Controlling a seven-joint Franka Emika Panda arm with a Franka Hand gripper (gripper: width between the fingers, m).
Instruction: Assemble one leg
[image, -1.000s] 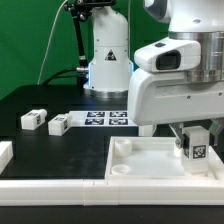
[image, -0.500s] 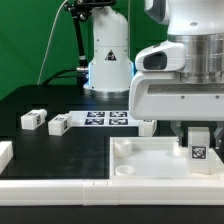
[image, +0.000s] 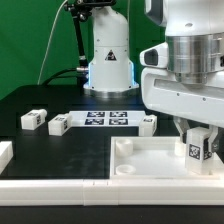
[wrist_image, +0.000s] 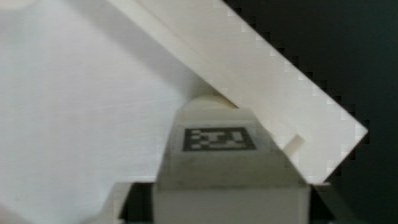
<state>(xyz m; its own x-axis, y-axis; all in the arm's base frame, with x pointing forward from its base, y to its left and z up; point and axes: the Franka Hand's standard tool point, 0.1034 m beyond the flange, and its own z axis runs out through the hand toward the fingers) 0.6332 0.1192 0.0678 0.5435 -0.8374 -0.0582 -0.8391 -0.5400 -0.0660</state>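
My gripper (image: 196, 133) is shut on a leg (image: 195, 147), a small white block with a black-and-white tag, and holds it upright at the near right corner of the large white square tray-like piece (image: 150, 165). In the wrist view the leg (wrist_image: 222, 150) fills the space between the dark fingers (wrist_image: 139, 200) and its tip sits against the tray's raised rim (wrist_image: 231, 60). Three more legs lie on the black table: two at the exterior view's left (image: 33, 119) (image: 59, 124) and one behind the tray (image: 148, 123).
The marker board (image: 105, 118) lies flat behind the tray. A white robot base (image: 108, 60) stands at the back. A white block (image: 4, 153) sits at the exterior view's left edge, and a white rail (image: 50, 188) runs along the front.
The arm has stayed in about the same place, but the gripper has turned a good way. The held leg is still upright and at about the same height. A leg behind the tray has come into fuller view.
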